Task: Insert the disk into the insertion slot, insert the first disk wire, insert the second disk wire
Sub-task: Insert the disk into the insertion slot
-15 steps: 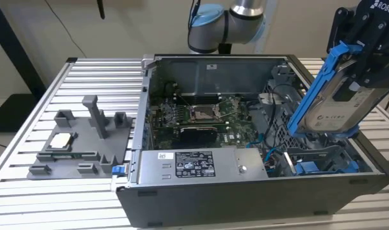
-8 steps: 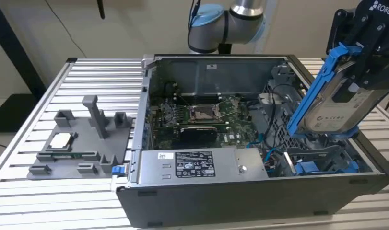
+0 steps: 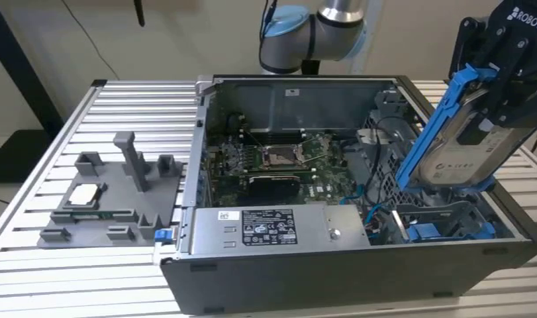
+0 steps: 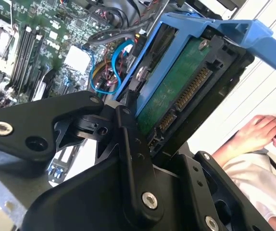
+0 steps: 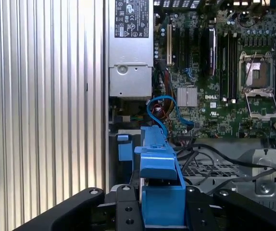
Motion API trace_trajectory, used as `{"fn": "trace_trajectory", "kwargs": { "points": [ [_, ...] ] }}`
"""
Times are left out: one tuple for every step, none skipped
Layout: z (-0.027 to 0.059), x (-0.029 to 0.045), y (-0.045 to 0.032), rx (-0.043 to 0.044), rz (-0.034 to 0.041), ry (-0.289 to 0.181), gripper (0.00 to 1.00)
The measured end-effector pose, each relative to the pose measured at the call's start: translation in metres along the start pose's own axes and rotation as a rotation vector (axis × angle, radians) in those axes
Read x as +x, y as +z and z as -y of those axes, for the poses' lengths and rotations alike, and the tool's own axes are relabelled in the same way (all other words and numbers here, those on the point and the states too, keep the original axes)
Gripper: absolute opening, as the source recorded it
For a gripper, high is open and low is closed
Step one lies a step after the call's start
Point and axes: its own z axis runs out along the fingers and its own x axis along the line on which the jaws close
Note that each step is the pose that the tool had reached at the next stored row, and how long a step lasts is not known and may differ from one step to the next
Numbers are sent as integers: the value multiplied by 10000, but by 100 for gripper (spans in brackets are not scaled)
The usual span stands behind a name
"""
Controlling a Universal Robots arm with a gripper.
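Above the exterior view's right end of the dark sheet-metal computer case [image 3: 339,281], your black gripper [image 3: 490,122] has its fingers clamped on the silver-grey rectangular disk [image 3: 463,156] in its bright blue plastic carrier. The disk is tilted steeply, its lower end close over the grey sheet-metal insertion slot [image 3: 432,213] and not yet inside. In the second wrist view you see the disk [image 4: 176,91] from its green circuit-board underside, with a row of gold connector pins. Inside the case lie a glossy green motherboard [image 3: 277,165] and a grey labelled power-supply box [image 3: 277,228]. The case stands on a ribbed aluminium slat table [image 3: 118,106], beside a matte grey plastic fixture plate [image 3: 109,199]. A plain beige wall [image 3: 189,33] lies behind.
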Motion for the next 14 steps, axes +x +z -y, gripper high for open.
{"fn": "trace_trajectory", "kwargs": {
  "points": [
    [1, 1, 7, 0, -1, 0, 33],
    [2, 1, 15, 0, -2, 1, 33],
    [3, 2, 24, 0, -1, 0, 33],
    [4, 2, 32, 0, -1, 0, 33],
    [5, 3, 42, 0, -1, 0, 33],
    [6, 4, 52, 0, 0, 0, 33],
    [6, 4, 61, 0, -1, 0, 33],
    [7, 5, 71, 0, 0, 0, 33],
    [8, 5, 80, 0, -1, 0, 33],
    [8, 6, 89, 0, -1, 0, 33],
    [9, 6, 96, 0, -1, 0, 33],
    [9, 6, 102, 0, -1, 1, 33],
    [9, 6, 104, 0, -1, 0, 33],
    [9, 6, 105, 0, -1, 0, 33]
  ]
}}
